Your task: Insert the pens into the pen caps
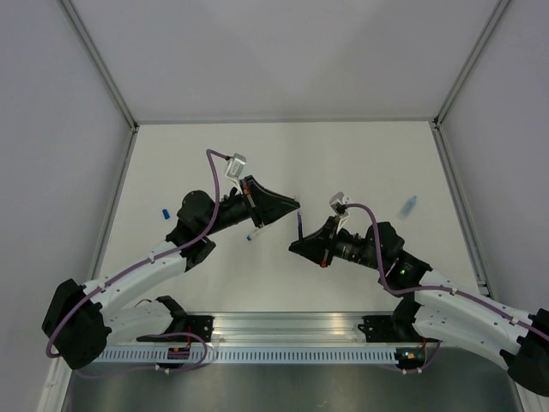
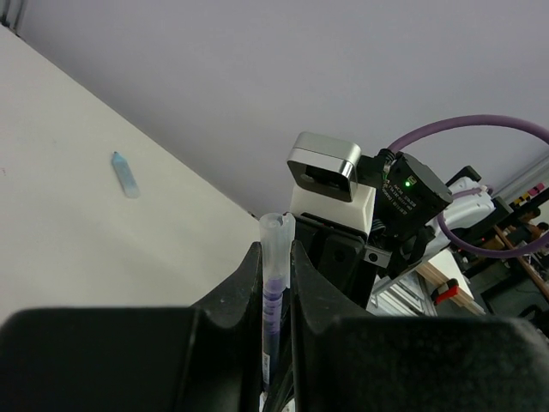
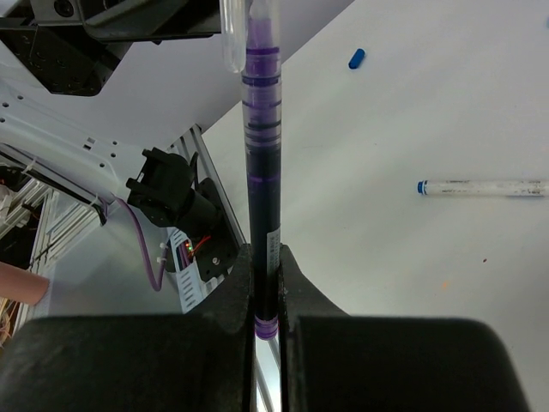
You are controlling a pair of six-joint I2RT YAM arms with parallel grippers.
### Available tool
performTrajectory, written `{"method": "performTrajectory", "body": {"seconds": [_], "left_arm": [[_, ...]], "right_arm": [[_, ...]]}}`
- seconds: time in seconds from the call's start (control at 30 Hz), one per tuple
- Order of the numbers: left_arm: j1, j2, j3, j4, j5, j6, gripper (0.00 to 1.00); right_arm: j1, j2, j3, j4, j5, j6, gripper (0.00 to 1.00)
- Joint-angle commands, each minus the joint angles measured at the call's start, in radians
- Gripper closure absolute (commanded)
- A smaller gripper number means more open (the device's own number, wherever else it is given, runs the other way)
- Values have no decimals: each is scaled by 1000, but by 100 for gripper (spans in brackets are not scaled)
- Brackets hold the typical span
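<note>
The white table [image 1: 343,163] carries everything, with two arms bolted at its near edge: the left arm [image 1: 146,266] and the right arm [image 1: 446,296] both reach inward, so their claws meet near the middle.

The left gripper [image 2: 274,255] is clamped tight on a clear cap [image 2: 276,236], which stands up between its fingers. The right gripper [image 3: 266,257] is pinched on a dark purple pen [image 3: 260,172], gripped low on the barrel, with the long upper part standing out past the fingers toward the left claw.

Two pens can be counted. One is the dark purple pen in the right claw. The other is a whitish pen [image 3: 480,186] with a small blue tip, lying flat on the table just beside the left claw and apart from the caps.

Three caps can be counted. The clear cap is the only one off the table, and purple bands show through its wall, so I can tell that the pen's top is inside. A dark blue cap [image 3: 356,58] lies loose near the left edge. A light blue cap [image 2: 125,174] lies alone toward the right edge, well apart from the others.
</note>
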State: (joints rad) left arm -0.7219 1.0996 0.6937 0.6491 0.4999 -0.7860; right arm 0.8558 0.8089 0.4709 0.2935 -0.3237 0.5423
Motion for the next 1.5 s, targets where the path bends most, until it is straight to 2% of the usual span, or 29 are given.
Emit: {"method": "performTrajectory", "body": {"seconds": [0.0,0.3,0.63,0.77,0.83,0.87,0.93,0.97,1.07,1.27,1.47], "left_arm": [[-33,2,-33,17,95,56,98],[-47,5,9,-123,68,123,98],[-47,17,0,-207,26,93,98],[-47,25,0,-192,58,88,97],[-47,23,0,-181,86,85,90],[-47,17,-2,-181,92,85,80],[-47,5,1,-193,88,87,70],[-47,-9,3,-200,80,88,55],[-47,-30,13,-229,43,93,36],[-47,-34,78,-295,3,125,20],[-47,5,145,-318,-21,142,19]], "right_arm": [[-6,-24,9,72,72,-7,100],[-6,-10,18,67,37,-13,100],[-8,-53,12,41,97,-33,100],[-6,-34,15,38,95,-35,100],[-6,-28,18,36,94,-35,100],[-8,-27,20,36,91,-36,100],[-8,-22,21,32,78,-36,100],[-8,-19,23,32,72,-35,100],[-6,-10,29,33,54,-31,100],[-4,1,32,42,14,-21,100],[-4,-4,31,44,2,-16,100]]}}
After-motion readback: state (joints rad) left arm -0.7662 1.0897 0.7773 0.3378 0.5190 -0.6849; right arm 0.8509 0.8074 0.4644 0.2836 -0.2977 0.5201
